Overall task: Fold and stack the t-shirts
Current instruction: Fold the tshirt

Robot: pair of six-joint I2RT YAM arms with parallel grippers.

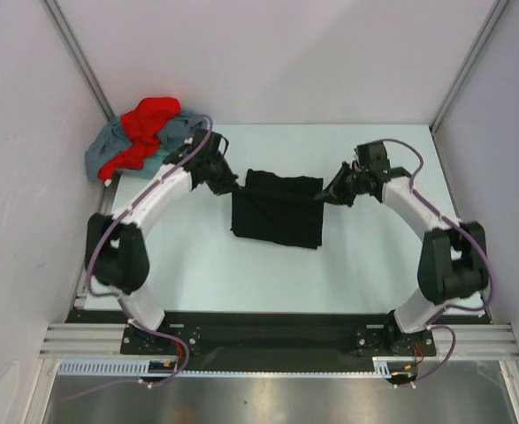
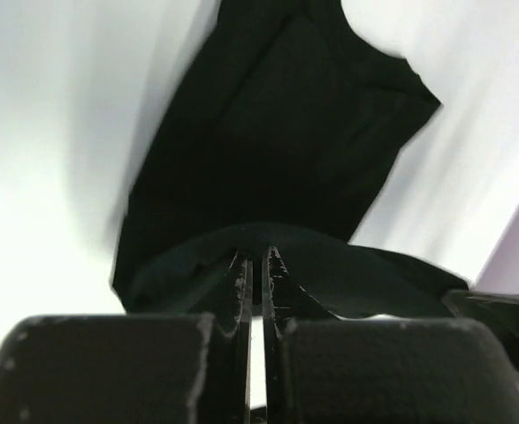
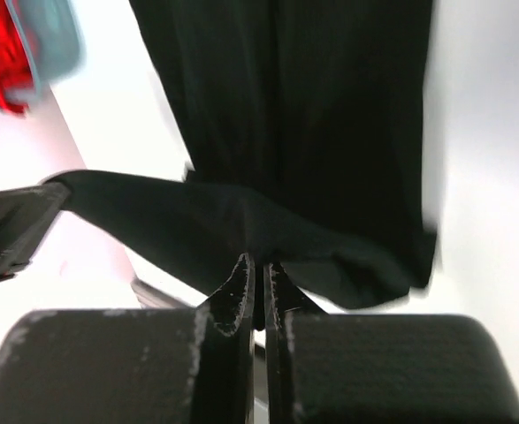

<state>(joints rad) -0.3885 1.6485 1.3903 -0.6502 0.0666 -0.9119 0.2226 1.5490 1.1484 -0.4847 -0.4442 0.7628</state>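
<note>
Tabletop [image 1: 374,265]: pale, carrying all three shirts.
Black t-shirt [image 1: 277,212]: mid-tabletop, between the left arm [image 1: 153,199] and the right arm [image 1: 418,208], its near edge pinched at both corners.
Grey-blue t-shirt [image 1: 107,152]: crumpled in the far left corner, well apart from the black one.
Red t-shirt [image 1: 148,119]: bunched on top of the grey-blue t-shirt.
Left jaws: closed on the black t-shirt's near left corner.
Right jaws: closed on the black t-shirt's near right corner.

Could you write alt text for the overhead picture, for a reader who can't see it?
A left gripper and a right gripper each pinch a near corner of a black shirt on a white table. A red shirt and a grey-blue shirt lie heaped at the far left.
</note>
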